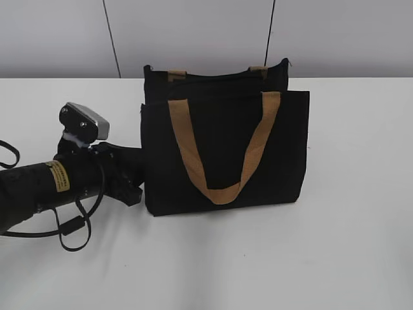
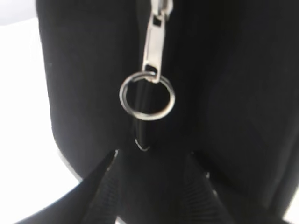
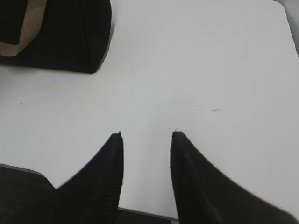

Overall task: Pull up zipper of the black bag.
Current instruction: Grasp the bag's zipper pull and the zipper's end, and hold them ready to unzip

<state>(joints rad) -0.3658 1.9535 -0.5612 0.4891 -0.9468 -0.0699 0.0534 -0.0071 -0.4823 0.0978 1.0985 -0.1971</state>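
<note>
In the exterior view, the rectangular black fabric bag (image 1: 222,152) stands mid-worktop toward the far edge, the left end effector (image 1: 132,177) at its left side. The left wrist view shows its fingers parted and empty, the silvery zipper pull (image 2: 152,60) hanging lengthwise just ahead. The right end effector (image 3: 145,140) hovers open over bare white worktop (image 3: 201,70), well apart.

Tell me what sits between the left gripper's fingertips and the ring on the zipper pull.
Only black bag fabric. In the left wrist view, the left gripper is open just below the silver ring hanging from the zipper pull, with nothing else between.
</note>
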